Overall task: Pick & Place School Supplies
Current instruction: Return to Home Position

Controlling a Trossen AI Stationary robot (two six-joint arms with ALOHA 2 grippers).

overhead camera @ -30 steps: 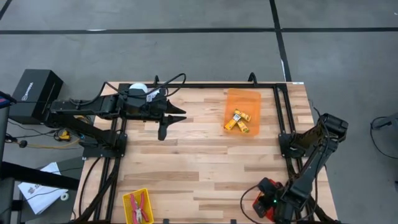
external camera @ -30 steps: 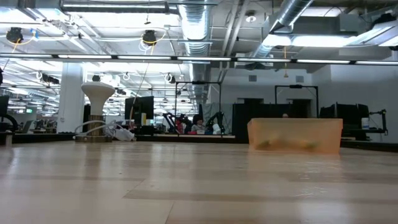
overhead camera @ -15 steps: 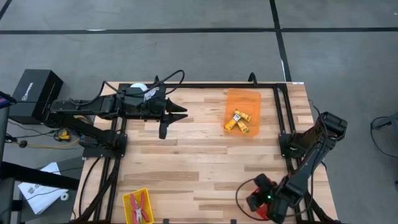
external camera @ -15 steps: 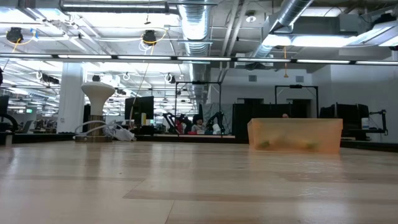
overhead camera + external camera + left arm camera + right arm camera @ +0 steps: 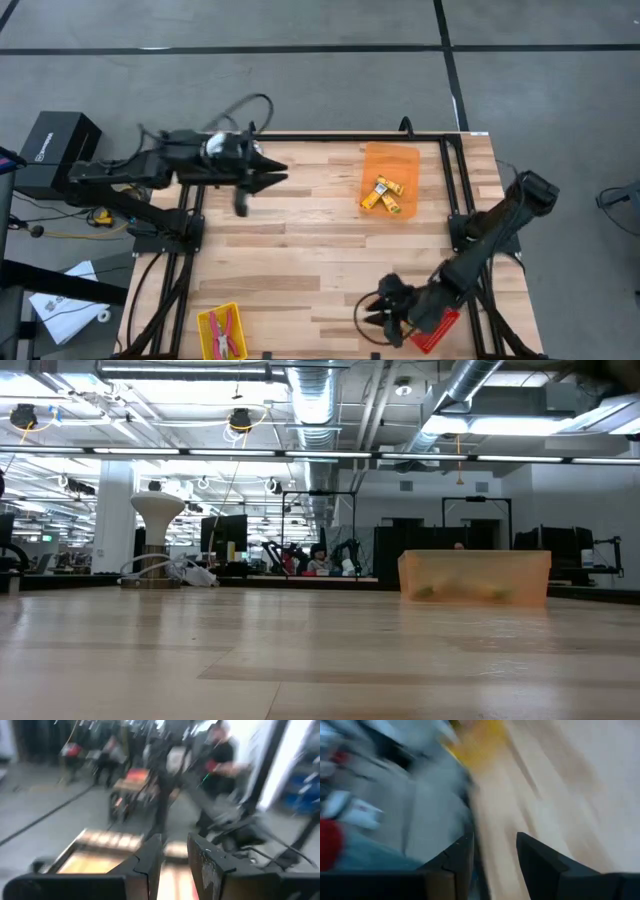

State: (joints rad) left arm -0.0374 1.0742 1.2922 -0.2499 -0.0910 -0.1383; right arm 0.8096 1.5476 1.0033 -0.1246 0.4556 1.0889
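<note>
While erasers (image 5: 388,193) lie in the orange tray (image 5: 392,150), left gripper (image 5: 272,176) and right gripper (image 5: 372,308) hover well away, fingers parted, empty. Homing looks underway; arms next fold back.

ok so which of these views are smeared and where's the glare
left wrist view: room behind smeared, only the left tool crisp; right wrist view: wooden table streaked, right tool crisp; high view: left arm ghosted, orange tray and yellow erasers clear; low view: steady, ceiling lights glare and sheen on the wooden table.

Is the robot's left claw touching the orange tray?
Apart. The high view shows a wide stretch of bare table between the left gripper and the orange tray.
</note>
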